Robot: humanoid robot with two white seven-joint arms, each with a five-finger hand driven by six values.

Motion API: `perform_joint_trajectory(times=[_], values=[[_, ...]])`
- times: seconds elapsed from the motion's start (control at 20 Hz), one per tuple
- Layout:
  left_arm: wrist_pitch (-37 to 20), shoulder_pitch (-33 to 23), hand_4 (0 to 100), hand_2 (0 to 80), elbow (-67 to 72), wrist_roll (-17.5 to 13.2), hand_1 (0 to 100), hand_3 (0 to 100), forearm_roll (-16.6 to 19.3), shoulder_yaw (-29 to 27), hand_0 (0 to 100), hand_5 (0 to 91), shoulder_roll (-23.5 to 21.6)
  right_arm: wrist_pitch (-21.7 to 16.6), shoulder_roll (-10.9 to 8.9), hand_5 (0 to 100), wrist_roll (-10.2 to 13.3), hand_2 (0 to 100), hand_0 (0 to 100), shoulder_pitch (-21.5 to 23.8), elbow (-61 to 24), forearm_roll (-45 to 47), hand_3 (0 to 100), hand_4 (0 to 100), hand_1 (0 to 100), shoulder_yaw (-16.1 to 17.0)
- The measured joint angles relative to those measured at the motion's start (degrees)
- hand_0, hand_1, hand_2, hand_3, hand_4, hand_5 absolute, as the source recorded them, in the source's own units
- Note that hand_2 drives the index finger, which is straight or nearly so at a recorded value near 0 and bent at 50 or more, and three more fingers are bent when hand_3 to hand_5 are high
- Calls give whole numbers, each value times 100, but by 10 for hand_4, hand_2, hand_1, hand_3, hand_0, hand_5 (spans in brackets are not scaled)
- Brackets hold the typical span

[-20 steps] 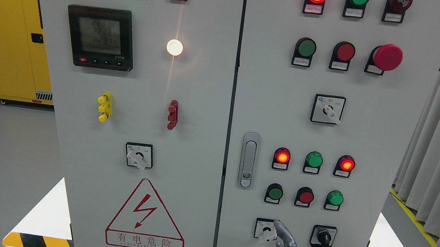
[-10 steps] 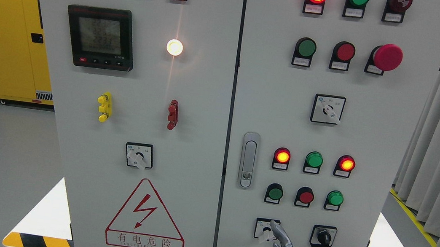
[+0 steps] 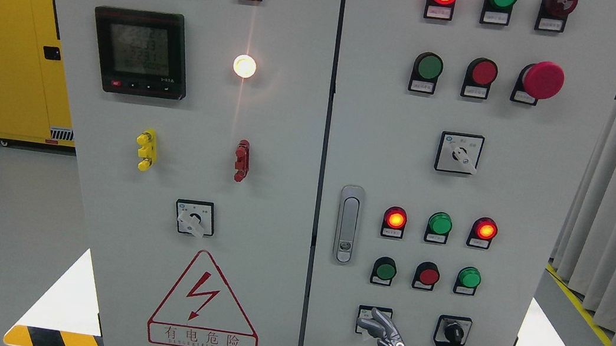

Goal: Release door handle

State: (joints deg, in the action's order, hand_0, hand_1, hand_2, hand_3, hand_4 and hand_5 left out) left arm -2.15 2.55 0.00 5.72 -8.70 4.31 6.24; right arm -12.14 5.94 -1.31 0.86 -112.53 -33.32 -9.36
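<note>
Low in the frame, right of centre: right hand (image 3: 382, 333) reaching up from the bottom edge, metal fingers (image 3: 370, 325) over the small white rotary switch (image 3: 373, 318), covering its knob; whether closing on it or merely resting cannot be told. Just beside, to the right: black rotary switch (image 3: 451, 335). Above, well apart from the hand: silver door handle (image 3: 347, 224), upright, flush against the right door (image 3: 517, 212) near the centre seam, untouched. Higher up: red emergency button (image 3: 543, 80). Lower centre-left: red-triangle warning sign (image 3: 206, 302). Far upper left: yellow cabinet (image 3: 10, 38).
</note>
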Motion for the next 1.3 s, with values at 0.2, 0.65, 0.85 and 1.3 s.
perform_joint_trajectory(times=[0.2, 0.65, 0.85, 1.3], values=[[0, 0, 0, 0, 0, 0, 556, 0, 0, 0, 120, 0, 0, 78, 22, 1000, 198, 0, 462, -234, -2, -1140, 1000, 1000, 415, -14], [0, 0, 0, 0, 0, 0, 556, 0, 0, 0, 120, 0, 0, 722, 104, 1000, 840, 0, 442, -680, 132, -3242, 1000, 1000, 383, -158], [0, 0, 0, 0, 0, 0, 556, 0, 0, 0, 120, 0, 0, 797, 125, 1000, 1089, 0, 448, -772, 254, -3960, 1000, 1000, 381, -256], [0, 0, 0, 0, 0, 0, 556, 0, 0, 0, 120, 0, 0, 1015, 149, 1000, 1272, 0, 471, -1059, 631, -5075, 1000, 1000, 382, -449]])
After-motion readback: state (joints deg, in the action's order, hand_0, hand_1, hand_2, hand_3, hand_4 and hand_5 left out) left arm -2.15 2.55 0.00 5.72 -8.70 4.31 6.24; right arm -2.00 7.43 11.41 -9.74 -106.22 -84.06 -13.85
